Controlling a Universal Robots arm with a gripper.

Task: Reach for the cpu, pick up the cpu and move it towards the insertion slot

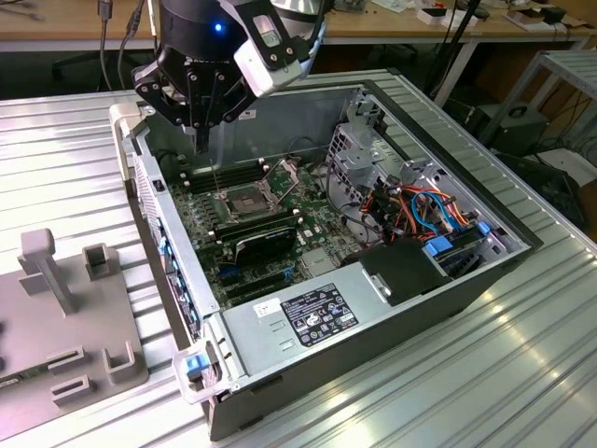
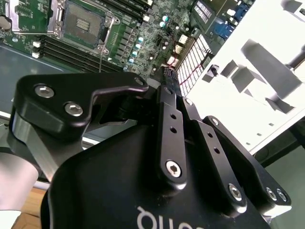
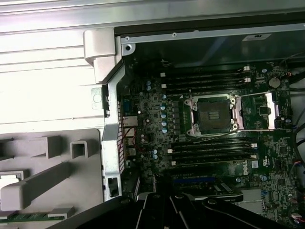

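Ribbed aluminium table [image 1: 522,373] carries an open computer case [image 1: 280,107] laid flat, so its motherboard [image 1: 201,219] faces up at me. My gripper [image 1: 201,138] hangs at the upper left of the exterior view, over the board's far end and pointing down. It stands fully shut and has hold of nothing. The insertion slot [image 3: 211,114] sits bare mid-board with its load plate [image 3: 257,112] folded aside, I judge to leave the way clear. A pale flat patch [image 3: 8,180] in the grey fixture [image 1: 65,317] outside the case may be the cpu, though I cannot be sure.
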